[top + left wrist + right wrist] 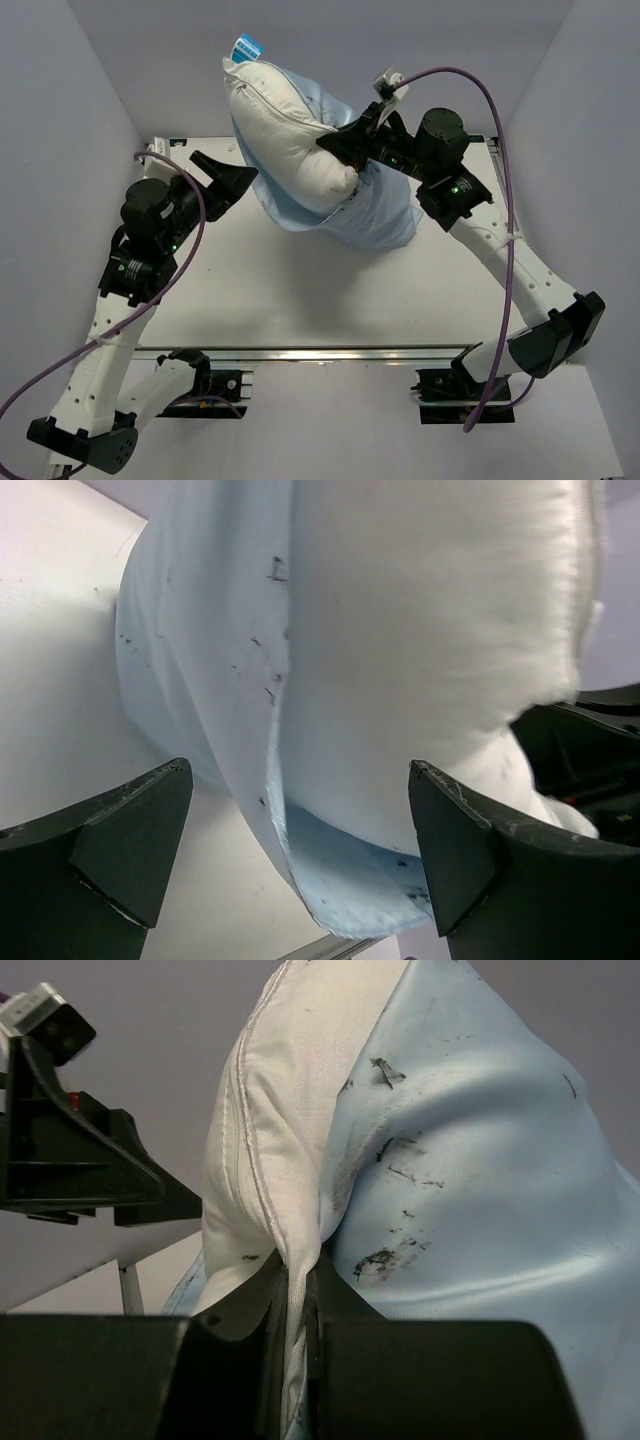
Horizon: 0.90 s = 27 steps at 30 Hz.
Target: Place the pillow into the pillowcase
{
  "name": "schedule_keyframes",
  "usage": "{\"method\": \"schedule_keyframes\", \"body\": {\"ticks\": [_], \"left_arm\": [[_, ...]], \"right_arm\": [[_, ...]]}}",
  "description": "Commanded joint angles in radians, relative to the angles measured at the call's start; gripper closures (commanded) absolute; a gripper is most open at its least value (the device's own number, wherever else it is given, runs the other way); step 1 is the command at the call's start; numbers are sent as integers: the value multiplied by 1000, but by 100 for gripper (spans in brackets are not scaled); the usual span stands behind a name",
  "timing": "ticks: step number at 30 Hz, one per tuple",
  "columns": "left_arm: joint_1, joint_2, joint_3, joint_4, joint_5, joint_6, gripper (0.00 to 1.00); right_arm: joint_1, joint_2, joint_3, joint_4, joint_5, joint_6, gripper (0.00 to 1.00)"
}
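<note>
The white pillow (285,125) is held up above the back of the table, a small blue tag (246,47) at its top edge. The light blue pillowcase (375,215) wraps its far side and underside and hangs clear of the table. My right gripper (335,146) is shut on the pillow's seamed edge (296,1260), with the pillowcase (480,1180) bulging right beside it. My left gripper (238,186) stands open just left of the bundle. In the left wrist view the pillowcase's open hem (340,875) hangs between its spread fingers (130,840), under the pillow (430,630).
The white table (300,290) lies below, with a metal rail (320,352) along its near edge. Grey walls close in on the left, right and back. The left arm's fingers (100,1175) show in the right wrist view, apart from the pillow.
</note>
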Motion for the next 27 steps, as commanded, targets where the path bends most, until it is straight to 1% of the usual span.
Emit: {"method": "schedule_keyframes", "body": {"ticks": [1, 4, 5, 9, 11, 13, 14, 15, 16, 18, 19, 21, 22, 23, 25, 26, 27], "left_arm": [[-1, -32, 32, -30, -6, 17, 3], [-1, -9, 3, -30, 26, 13, 5], [-1, 5, -25, -24, 34, 7, 7], [-1, 52, -94, 63, 58, 0, 13], [-1, 84, -103, 87, 66, 0, 15], [-1, 132, -106, 130, 70, 0, 27], [0, 146, -106, 149, 72, 0, 37], [-1, 158, -106, 185, 75, -2, 51], [-1, 185, -100, 200, 74, -5, 72], [-1, 210, -88, 249, 84, -8, 89], [-1, 230, -67, 262, 92, -10, 100], [0, 232, -31, 269, 107, -10, 100], [2, 226, -13, 265, 106, -10, 100], [3, 188, 22, 259, 103, -3, 100], [5, 134, 58, 208, 60, 3, 100], [5, 106, 85, 187, 43, 4, 100], [5, 54, 93, 150, 28, 3, 100]], "right_arm": [[-17, 28, -19, -58, 63, -31, 100], [-15, 33, -13, -58, 60, -26, 100], [-12, 34, -11, -58, 60, -26, 100], [-8, 34, -14, -58, 60, -25, 100], [-5, 31, -20, -53, 63, -26, 100], [-2, 25, -23, -53, 67, -33, 100], [-2, 23, -25, -53, 69, -36, 100], [0, 20, -29, -55, 69, -40, 100], [0, 20, -31, -57, 73, -49, 100], [3, 22, -39, -61, 83, -65, 100], [12, 23, -42, -66, 108, -92, 100], [18, 34, -45, -75, 153, -137, 100], [21, 39, -49, -79, 206, -163, 100], [24, 45, -53, -80, 236, -213, 100], [24, 68, -63, -116, 317, -250, 100], [24, 74, -66, -118, 339, -307, 100], [23, 85, -72, -119, 357, -321, 100]]}}
